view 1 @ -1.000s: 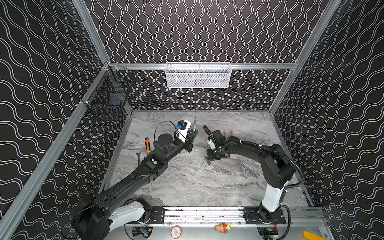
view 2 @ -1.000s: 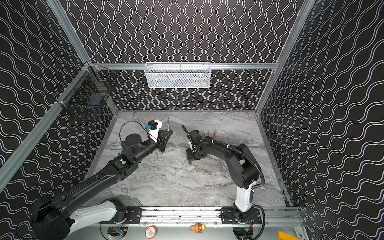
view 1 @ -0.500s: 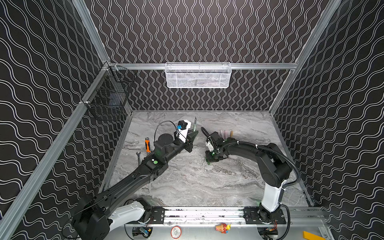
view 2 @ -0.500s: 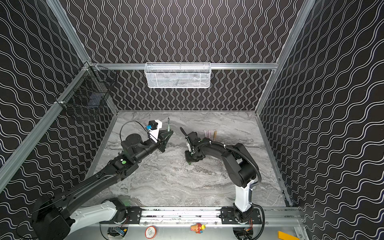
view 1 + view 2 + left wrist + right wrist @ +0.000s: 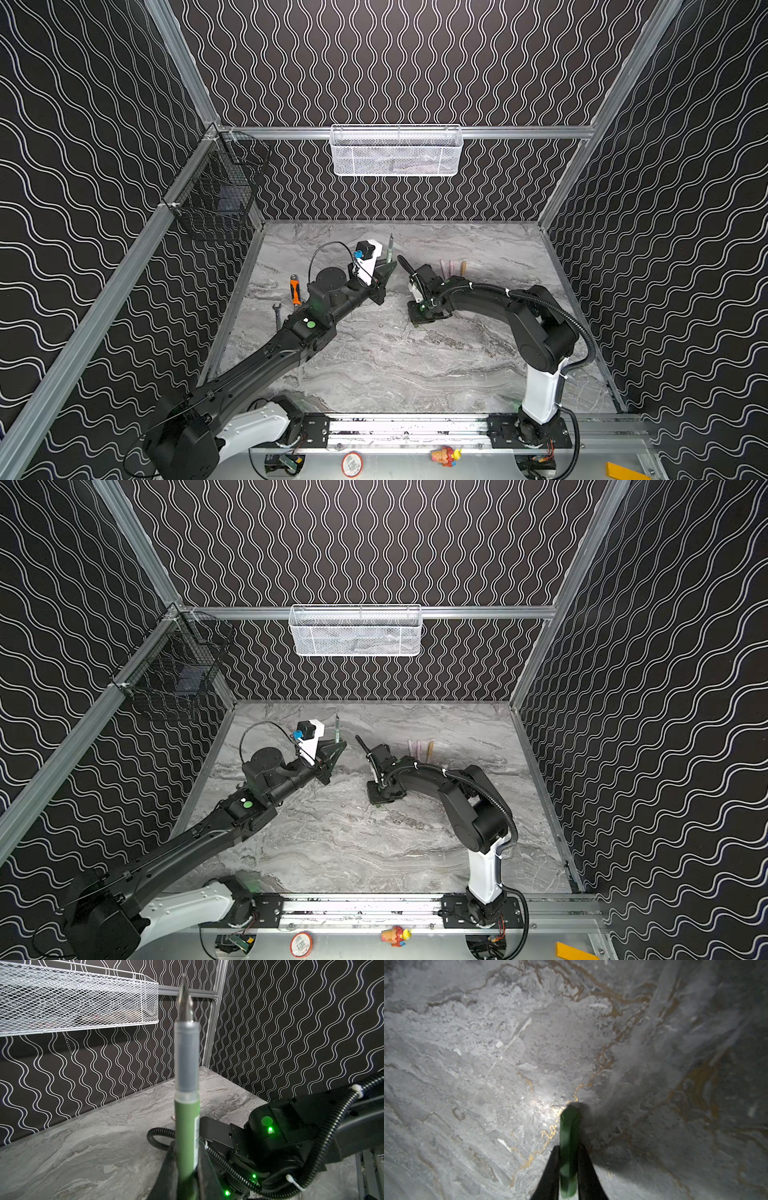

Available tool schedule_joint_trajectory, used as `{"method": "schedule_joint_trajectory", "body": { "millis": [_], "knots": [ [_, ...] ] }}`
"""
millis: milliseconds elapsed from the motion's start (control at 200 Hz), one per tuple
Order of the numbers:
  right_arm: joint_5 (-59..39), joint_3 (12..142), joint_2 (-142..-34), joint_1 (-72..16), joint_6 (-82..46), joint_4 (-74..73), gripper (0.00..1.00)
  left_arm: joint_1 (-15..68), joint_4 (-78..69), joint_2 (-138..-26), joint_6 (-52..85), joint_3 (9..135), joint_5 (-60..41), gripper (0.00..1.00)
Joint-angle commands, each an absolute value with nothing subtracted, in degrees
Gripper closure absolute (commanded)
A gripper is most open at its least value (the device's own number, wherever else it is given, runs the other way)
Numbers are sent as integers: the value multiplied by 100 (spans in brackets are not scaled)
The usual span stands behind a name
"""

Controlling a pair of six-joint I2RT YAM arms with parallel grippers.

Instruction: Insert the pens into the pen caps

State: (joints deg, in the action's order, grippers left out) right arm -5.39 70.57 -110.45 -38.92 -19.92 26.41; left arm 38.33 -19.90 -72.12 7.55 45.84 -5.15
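In the left wrist view my left gripper [image 5: 187, 1146] is shut on the dark green pen [image 5: 187, 1118], which stands upright with its dark tapered tip pointing up. Both top views show that pen [image 5: 390, 249] [image 5: 337, 729] sticking up from the left gripper [image 5: 384, 272] at mid-table. My right gripper [image 5: 568, 1147] points down at the table and is shut on the dark green pen cap [image 5: 569, 1124], whose far end sits at the marble. In a top view the right gripper [image 5: 415, 321] is low, right of the left one. Two pale pink pens [image 5: 446, 269] and a tan pen [image 5: 462, 268] lie behind the right wrist.
An orange-handled tool [image 5: 295, 291] and a small wrench [image 5: 277, 313] lie on the marble table [image 5: 374, 365] left of the left arm. A white mesh basket [image 5: 397, 151] hangs on the back wall. A black wire basket [image 5: 216, 199] hangs at the left corner.
The right wrist has shifted slightly left and its jaws have closed tighter on the green cap. The left arm with the green pen has not moved.
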Motion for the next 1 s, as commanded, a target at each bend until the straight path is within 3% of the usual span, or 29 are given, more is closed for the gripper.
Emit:
{"method": "schedule_joint_trajectory", "body": {
  "millis": [0, 400, 706, 996],
  "knots": [
    [-230, 7081, -10979, -3886, -2059, 2891, 82, 3833, -2152, -7210, 817, 4635, -545, 100],
    [-118, 7181, -11219, -3894, -2041, 2932, 79, 3843, -2146, -7207, 809, 4626, -556, 100],
    [200, 7260, -11274, -4033, -2079, 3032, 85, 3857, -2138, -7216, 807, 4638, -535, 100],
    [93, 6491, -9997, -4009, -2152, 1998, 89, 3856, -2138, -7161, 751, 4597, -426, 100]
  ]
}}
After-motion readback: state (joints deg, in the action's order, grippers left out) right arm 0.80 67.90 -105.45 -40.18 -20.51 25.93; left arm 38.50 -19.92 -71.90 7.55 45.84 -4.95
